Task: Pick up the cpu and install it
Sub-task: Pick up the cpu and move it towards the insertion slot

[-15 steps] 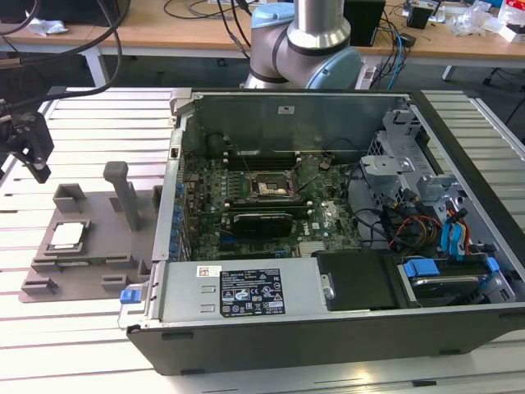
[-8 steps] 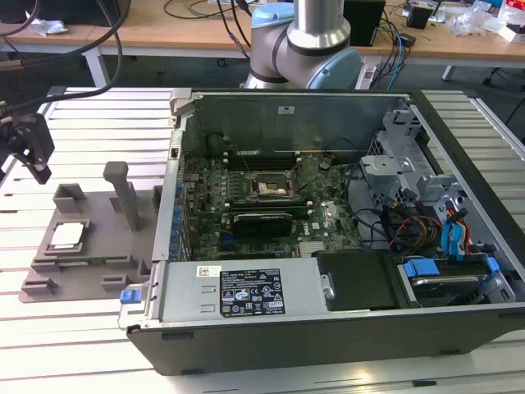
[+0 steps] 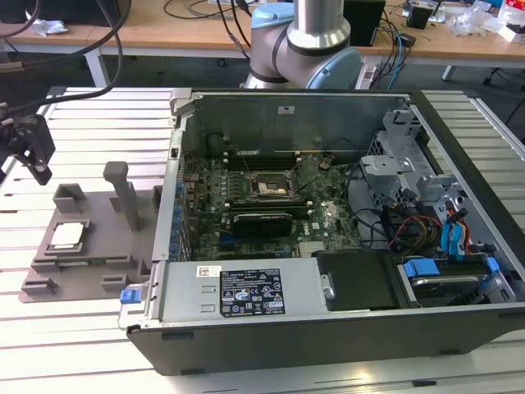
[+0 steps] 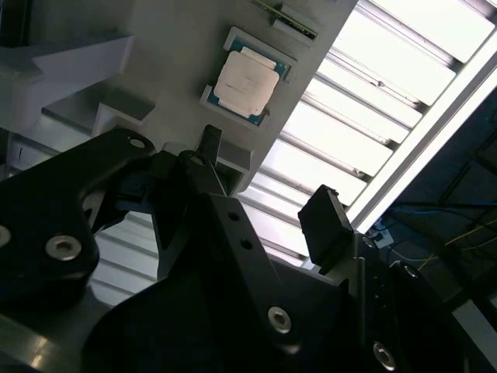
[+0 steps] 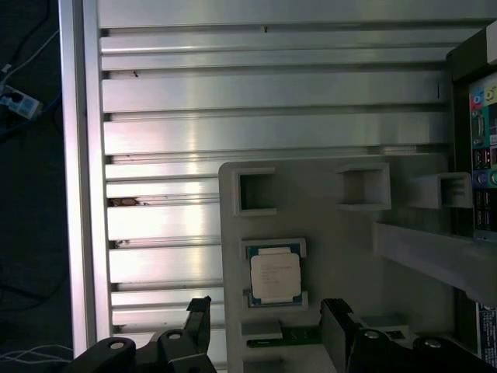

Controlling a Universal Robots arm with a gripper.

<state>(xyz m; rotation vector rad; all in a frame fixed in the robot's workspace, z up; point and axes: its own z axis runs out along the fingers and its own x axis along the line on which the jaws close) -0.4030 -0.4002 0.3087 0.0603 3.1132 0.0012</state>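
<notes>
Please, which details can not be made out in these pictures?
- Socket, exterior view: too small to tell whether its frame is open or its pins are clean.
- Underside of the cpu, first wrist view: hidden against the grey tray.
- Gripper, first wrist view: its body is cut off by the picture's edge.

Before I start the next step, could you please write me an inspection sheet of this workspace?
Surface: slatted metal table, carrying a grey tray and an open computer case.
Job's things: cpu lies flat in its tray pocket; socket sits inside the case.
Clutter: small items on the back bench.
Claw: open, holding nothing, clear of the cpu.
Cables: coloured cables inside the case; black cables on the bench.
Surroundings: arm base behind the case.
</notes>
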